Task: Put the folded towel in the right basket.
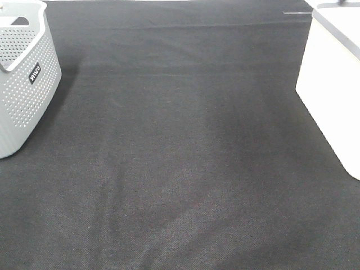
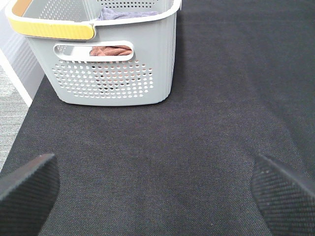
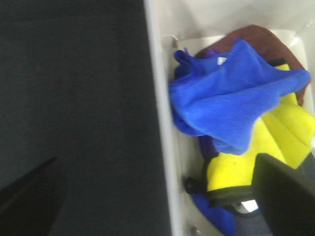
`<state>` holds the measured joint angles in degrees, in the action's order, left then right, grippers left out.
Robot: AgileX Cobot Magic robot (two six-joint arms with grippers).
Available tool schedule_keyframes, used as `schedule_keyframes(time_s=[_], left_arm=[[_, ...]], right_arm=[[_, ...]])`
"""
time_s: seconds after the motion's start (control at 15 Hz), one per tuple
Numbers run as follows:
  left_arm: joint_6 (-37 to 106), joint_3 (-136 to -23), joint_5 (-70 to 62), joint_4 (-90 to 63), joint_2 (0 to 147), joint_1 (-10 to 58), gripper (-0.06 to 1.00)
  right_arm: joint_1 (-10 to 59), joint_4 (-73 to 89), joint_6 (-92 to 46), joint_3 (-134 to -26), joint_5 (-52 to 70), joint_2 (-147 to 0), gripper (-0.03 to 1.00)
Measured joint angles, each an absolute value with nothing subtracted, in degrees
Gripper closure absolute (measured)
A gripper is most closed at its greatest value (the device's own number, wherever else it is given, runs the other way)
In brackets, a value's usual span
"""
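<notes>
Fingers (image 2: 27,189) are spread on left gripper (image 2: 153,162) and right gripper (image 3: 157,164). Blue towel (image 3: 231,93) is bunched, axis unclear, in right basket (image 3: 158,98).

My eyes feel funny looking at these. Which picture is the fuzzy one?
The right wrist view is fuzziest: the blue towel and yellow cloth look smeared. The left wrist view is sharp. In the high view, the white basket looks washed out.

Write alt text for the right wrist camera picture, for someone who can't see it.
A crumpled blue towel lies on a yellow towel and a brown cloth inside a white basket, beside a black table cover. The right gripper is open and holds nothing.
</notes>
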<state>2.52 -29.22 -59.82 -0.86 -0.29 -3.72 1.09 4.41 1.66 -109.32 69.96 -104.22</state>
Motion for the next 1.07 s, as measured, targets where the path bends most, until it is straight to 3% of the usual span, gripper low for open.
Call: schedule_keyframes(time_s=[0.47,0.67,1.07], left_arm=[[2.5,-29.2,-59.8,-0.9,-0.3,-3.7,-0.05],[2.5,-29.2,-59.8,-0.9,-0.3,-3.7,-0.05],[2.5,-29.2,-59.8,-0.9,-0.3,-3.7,-0.05]], right_arm=[[3.4,3.8,1.9,-107.3,69.9,-94.8,-0.01],[3.4,3.4,2.1,-96.0,69.6,-81.4,-0.01],[3.4,4.6,2.3,-56.3,69.8,-37.2,-0.01]])
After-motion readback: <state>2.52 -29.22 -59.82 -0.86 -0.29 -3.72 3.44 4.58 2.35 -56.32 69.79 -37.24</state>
